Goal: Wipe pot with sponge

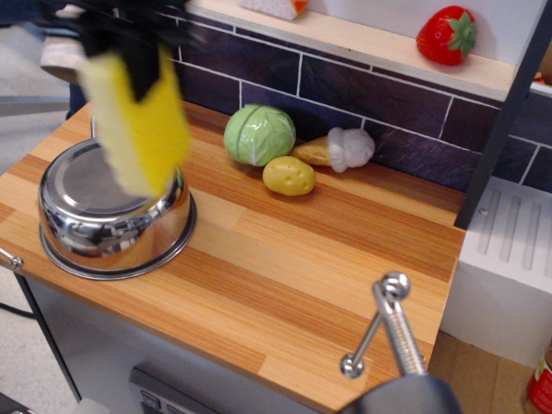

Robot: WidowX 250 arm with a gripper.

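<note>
While blurred, the thick bright yellow foam sponge [138, 121] hangs upright over the inverted shiny round steel pot [112, 207] on the counter [285, 267], pinched by black fingers [138, 60].

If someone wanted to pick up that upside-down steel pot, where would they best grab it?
Probably by the metal loop handle at its back. The pot lies base-up, so its smooth wall offers little purchase, and the sponge held in the gripper blocks its top.
</note>
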